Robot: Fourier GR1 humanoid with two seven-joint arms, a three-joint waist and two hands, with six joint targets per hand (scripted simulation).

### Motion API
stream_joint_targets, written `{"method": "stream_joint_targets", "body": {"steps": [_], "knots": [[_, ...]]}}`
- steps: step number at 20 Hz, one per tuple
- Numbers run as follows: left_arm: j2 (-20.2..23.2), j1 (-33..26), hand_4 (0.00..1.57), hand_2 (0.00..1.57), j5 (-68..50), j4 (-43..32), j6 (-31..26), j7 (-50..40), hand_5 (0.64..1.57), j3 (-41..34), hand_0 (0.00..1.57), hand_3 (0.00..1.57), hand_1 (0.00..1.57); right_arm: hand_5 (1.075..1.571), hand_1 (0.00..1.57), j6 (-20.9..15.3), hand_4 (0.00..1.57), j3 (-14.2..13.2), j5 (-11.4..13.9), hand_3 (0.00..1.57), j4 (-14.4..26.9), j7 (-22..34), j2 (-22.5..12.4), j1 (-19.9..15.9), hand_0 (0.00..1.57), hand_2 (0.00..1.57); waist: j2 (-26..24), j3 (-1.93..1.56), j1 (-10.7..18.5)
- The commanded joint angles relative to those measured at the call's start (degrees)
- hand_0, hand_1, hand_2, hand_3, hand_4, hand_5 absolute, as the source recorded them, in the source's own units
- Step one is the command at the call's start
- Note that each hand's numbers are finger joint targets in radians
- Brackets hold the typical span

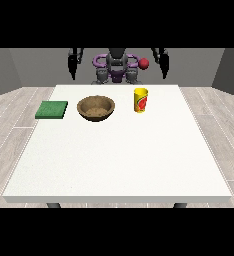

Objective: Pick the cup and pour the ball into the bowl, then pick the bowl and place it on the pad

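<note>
1 cup [141, 100], 1 bowl [96, 108], 1 green pad [52, 110], 1 red ball [144, 63], 1 table [119, 160].

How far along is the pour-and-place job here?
Nothing looks done. The yellow cup stands upright on the table, the brown bowl sits beside it, apart from the green pad. Neither hand is on anything; both arms hang back at the robot. Left: the grasp, the pour, moving the bowl onto the pad.

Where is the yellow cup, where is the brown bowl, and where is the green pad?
yellow cup [141, 100]: front view, on the middle of its side wall.
brown bowl [96, 114]: front view, on its outer wall near the front.
green pad [52, 109]: front view, on the middle of its top.
</note>
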State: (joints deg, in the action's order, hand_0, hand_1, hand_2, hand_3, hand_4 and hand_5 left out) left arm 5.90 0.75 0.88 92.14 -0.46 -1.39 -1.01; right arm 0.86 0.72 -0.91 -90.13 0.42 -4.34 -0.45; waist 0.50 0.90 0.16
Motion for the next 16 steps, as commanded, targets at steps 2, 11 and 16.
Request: {"method": "stream_joint_targets", "body": {"steps": [2,11,16], "knots": [[1.6,0.8,0.00,0.00,-0.3,4.1,-0.5,-2.7,1.570,-0.4,0.00,0.00,0.00,1.565,0.00,0.1,0.85,-0.4,0.0,0.49,-3.8,2.7,-1.6,-0.4,0.00,0.33,-10.4,-0.63,-0.1],[-5.8,10.1,0.00,0.00,-11.6,4.4,5.5,-4.0,1.569,1.2,0.00,0.00,0.00,1.567,0.00,-18.2,0.84,14.1,-3.2,0.41,-9.5,8.2,4.2,-9.5,0.00,0.27,-9.0,-0.87,-0.7],[-2.3,18.1,0.00,0.00,-13.9,0.9,2.7,-3.9,1.569,-6.4,0.00,0.00,0.00,1.567,0.00,-25.2,0.83,17.5,-0.3,0.45,-13.3,12.2,4.3,-16.5,0.00,0.32,-3.9,-0.89,-1.3]]}}
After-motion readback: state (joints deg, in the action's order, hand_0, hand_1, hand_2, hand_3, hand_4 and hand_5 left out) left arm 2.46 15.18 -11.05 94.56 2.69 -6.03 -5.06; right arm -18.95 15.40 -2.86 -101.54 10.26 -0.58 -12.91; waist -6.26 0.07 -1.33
